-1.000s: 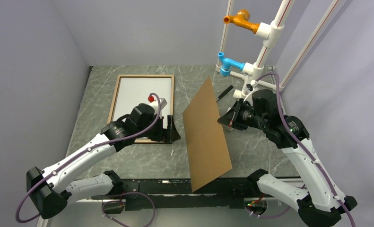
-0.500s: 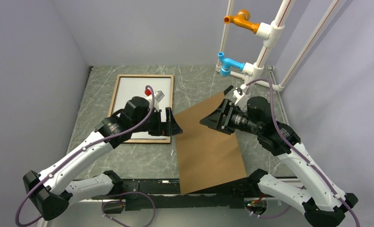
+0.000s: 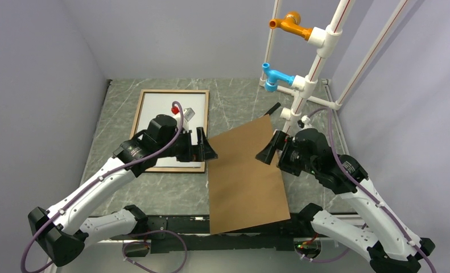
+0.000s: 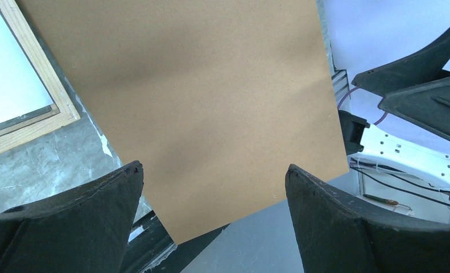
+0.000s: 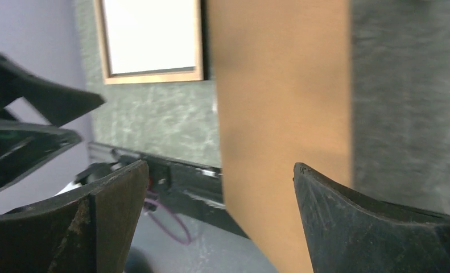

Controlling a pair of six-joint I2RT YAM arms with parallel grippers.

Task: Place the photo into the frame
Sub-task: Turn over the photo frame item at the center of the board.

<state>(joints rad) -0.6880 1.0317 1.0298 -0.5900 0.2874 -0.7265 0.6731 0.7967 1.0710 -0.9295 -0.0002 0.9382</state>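
1. Opened right claw [image 3: 267, 152] wide within the last second; holds nothing now. Let brown board [image 3: 245, 176] fall from a steep tilt to a shallower one, near end overhanging the table edge.
2. Find left claw [image 3: 206, 149] spread wide and empty, between board's far left corner and frame's near right corner.
3. Locate frame [image 3: 137, 119] at far left of table, back up, long axis running away from the bases, well apart from right claw.
4. Locate photo [image 3: 162, 105] inside the rails, white back up.
5. Judge left arm nearer the frame. Expect board, lying right of frame and roughly parallel, to need carrying leftward over photo.
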